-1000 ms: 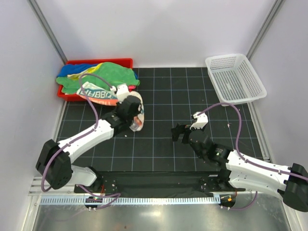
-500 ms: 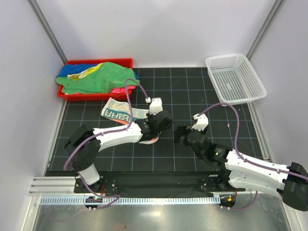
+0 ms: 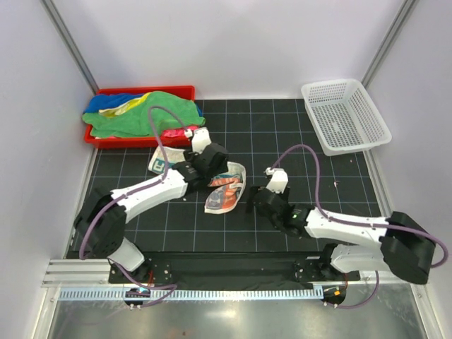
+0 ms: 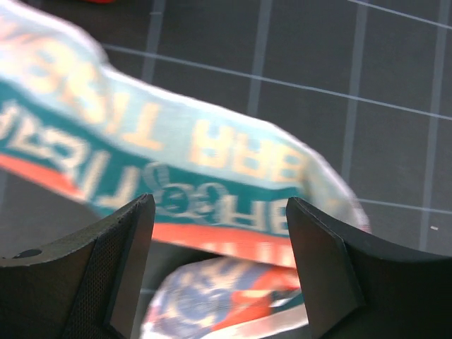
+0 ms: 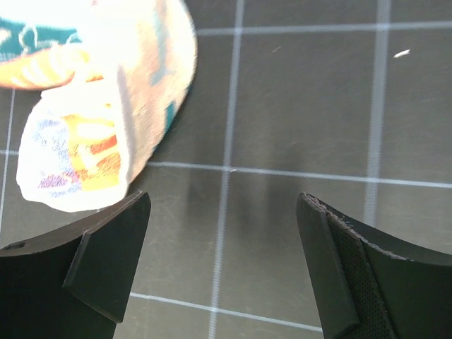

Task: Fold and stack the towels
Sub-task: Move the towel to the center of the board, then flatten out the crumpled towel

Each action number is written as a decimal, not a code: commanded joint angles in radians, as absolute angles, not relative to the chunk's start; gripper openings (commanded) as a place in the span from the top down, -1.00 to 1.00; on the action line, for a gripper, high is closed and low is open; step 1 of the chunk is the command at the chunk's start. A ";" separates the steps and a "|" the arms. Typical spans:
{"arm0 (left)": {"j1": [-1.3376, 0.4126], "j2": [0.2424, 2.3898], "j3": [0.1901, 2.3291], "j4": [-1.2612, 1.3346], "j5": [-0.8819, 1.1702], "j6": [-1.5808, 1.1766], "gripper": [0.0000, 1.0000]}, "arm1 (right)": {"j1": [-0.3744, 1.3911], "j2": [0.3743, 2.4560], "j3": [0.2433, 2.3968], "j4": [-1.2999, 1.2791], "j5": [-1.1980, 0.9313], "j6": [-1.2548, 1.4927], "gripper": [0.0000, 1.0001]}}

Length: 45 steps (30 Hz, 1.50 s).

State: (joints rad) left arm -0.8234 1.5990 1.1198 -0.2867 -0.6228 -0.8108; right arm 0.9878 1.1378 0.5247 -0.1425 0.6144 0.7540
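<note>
one printed towel, long axis far-left to near-right; left gripper, right gripper spread.

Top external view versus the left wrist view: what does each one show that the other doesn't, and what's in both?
Only the top external view shows the red tray heaped with towels, the white mesh basket, and the right gripper near the printed towel. Only the left wrist view shows the left gripper close up, fingers wide apart with nothing between them, and the towel's teal and orange lettering enlarged. Both show that printed towel lying on the black grid mat.
</note>
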 commanded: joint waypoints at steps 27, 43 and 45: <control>-0.673 1.264 0.744 -0.206 -0.531 -0.844 -0.65 | 1.085 1.516 0.660 0.149 0.793 0.885 -0.01; -0.647 1.224 0.677 -0.143 -0.454 -0.824 -0.66 | 1.051 1.510 0.655 0.057 0.755 0.910 0.60; -0.647 1.223 0.673 -0.135 -0.449 -0.828 -0.67 | 1.023 1.451 0.637 0.017 0.736 0.902 0.90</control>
State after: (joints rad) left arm -0.6529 1.2495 0.6796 -0.1905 -0.4568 -0.8310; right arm 1.0439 1.5368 0.6369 0.0597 0.7124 0.8841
